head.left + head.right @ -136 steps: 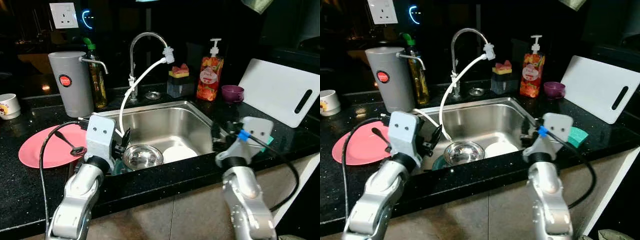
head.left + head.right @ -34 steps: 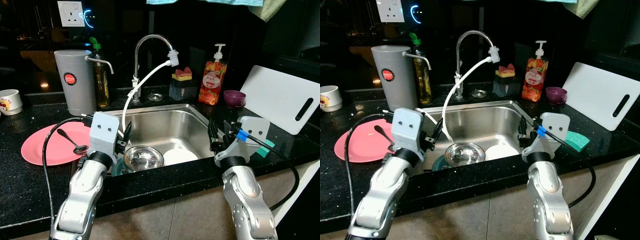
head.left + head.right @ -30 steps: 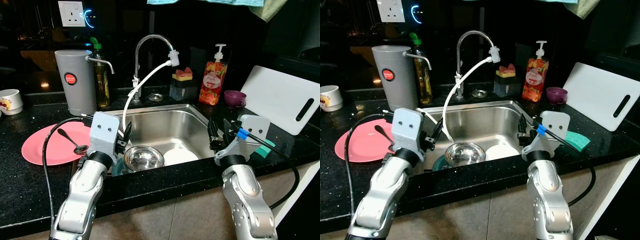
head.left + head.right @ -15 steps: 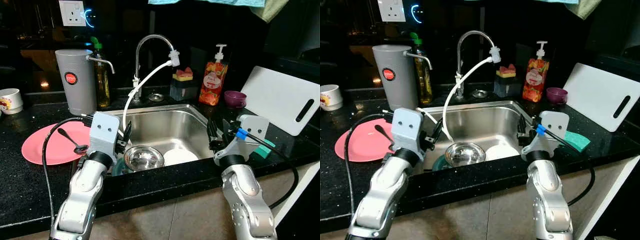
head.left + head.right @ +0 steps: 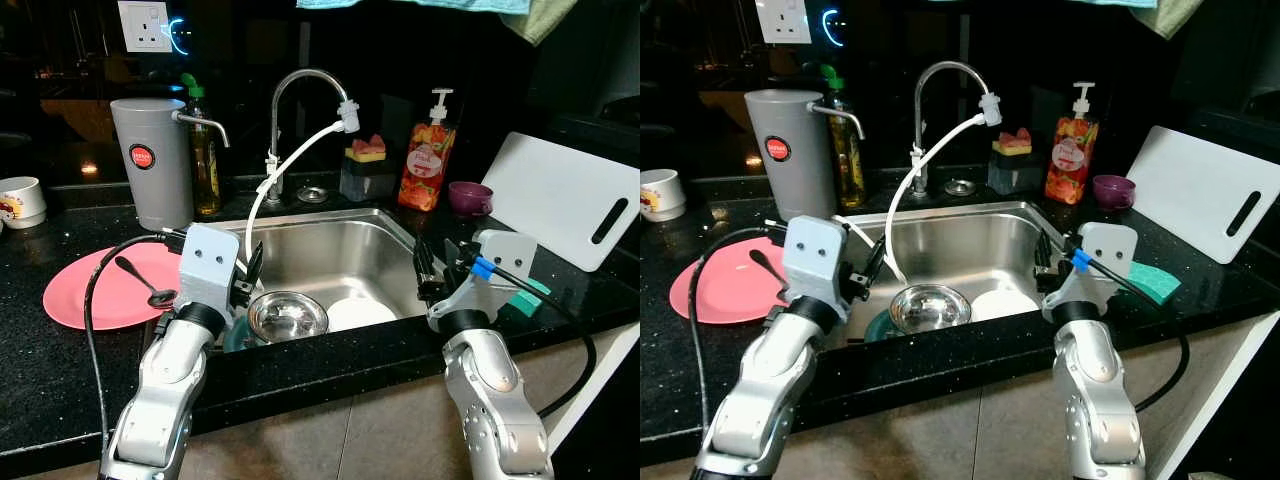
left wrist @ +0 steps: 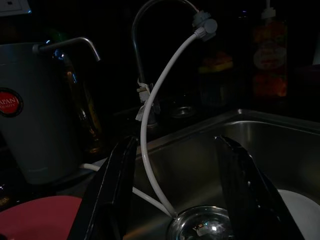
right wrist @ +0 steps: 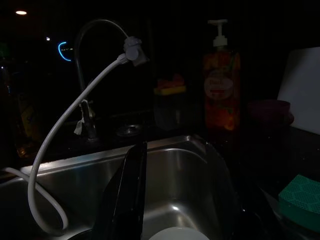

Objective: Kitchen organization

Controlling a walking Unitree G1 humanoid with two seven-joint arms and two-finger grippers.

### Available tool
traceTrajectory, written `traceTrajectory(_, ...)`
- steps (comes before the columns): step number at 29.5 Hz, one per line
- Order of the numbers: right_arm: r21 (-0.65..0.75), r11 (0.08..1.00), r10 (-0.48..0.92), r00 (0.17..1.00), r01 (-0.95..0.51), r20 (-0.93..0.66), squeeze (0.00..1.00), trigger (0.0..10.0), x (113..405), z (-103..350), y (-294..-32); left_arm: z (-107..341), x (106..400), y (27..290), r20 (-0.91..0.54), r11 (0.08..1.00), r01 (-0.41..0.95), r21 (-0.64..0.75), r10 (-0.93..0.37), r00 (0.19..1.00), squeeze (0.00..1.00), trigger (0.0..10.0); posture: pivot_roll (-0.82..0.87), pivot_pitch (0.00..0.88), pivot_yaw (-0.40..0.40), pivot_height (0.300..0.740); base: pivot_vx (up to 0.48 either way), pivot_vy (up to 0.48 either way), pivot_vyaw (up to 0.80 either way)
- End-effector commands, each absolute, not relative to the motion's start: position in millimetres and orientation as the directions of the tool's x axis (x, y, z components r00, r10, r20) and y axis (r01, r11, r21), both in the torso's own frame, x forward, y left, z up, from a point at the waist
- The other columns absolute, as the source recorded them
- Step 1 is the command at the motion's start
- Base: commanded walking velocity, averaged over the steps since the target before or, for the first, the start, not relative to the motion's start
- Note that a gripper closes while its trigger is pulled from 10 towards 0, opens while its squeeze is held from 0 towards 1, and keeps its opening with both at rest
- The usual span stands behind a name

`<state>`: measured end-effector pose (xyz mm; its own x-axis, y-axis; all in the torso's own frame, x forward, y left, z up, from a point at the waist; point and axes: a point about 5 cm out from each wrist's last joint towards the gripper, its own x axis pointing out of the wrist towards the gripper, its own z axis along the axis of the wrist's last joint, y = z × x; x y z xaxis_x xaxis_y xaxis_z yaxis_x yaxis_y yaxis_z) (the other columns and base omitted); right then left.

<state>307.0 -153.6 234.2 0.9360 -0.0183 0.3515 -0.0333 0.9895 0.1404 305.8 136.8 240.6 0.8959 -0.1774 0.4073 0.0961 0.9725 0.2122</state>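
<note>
My left end effector (image 5: 246, 272) hovered wide at sink (image 5: 330, 236) left rim, centre frame; right end effector (image 5: 432, 265) wide at right rim; steel bowl (image 5: 287, 315), white plate (image 5: 358, 311) lay inside.

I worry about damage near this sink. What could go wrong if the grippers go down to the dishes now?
1. The white hose hangs from the tap into the steel sink, beside the left gripper; open fingers could snag it.
2. The steel bowl and white plate touch, so lifting one may knock the other.
3. The right gripper may strike the sink's edge.
</note>
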Motion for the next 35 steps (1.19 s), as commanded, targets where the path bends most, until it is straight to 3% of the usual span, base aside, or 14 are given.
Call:
traceTrajectory(1, 0.147, 0.988, -0.015, 0.941, -0.037, 0.337, 0.00, 10.0, 309.5, 232.1, -153.3, 238.7, 306.7, 138.0, 0.403, 0.972, 0.090, 0.216, -0.173, 0.899, 0.00, 10.0, 0.07, 0.000, -0.080, 0.740, 0.000, 0.000, 0.00)
traceTrajectory(35, 0.144, 0.989, -0.020, 0.940, -0.031, 0.341, 0.00, 10.0, 309.3, 233.1, -155.3, 238.4, 307.7, 135.6, 0.407, 0.974, 0.092, 0.208, -0.171, 0.897, 0.00, 10.0, 0.06, 0.000, -0.081, 0.740, 0.000, 0.000, 0.00)
